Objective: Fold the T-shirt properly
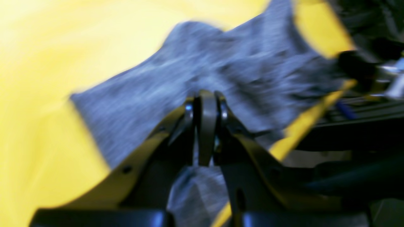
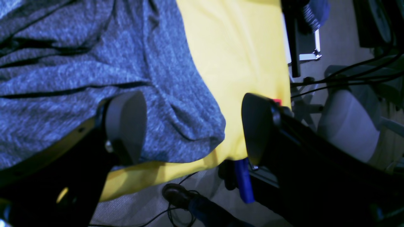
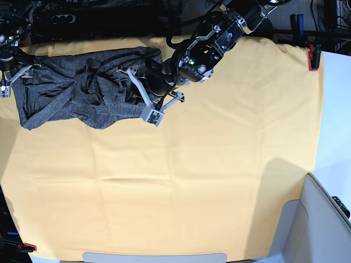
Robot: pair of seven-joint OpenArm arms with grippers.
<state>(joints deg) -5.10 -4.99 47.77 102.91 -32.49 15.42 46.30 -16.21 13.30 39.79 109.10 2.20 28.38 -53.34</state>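
The dark-grey T-shirt lies crumpled at the back left of the table, bunched with deep folds. My left gripper reaches in from the back to the shirt's right end. In the blurred left wrist view that gripper is shut, with nothing held and the T-shirt lying on the table under the jaws. My right gripper is at the shirt's left end. In the right wrist view it stands wide open above a rounded corner of the T-shirt near the table edge, nothing between its pads.
A yellow-orange cloth covers the whole table. Red clamps hold it at the back right and front left. A grey bin stands at the front right. Cables and a blue clamp handle lie beyond the left table edge.
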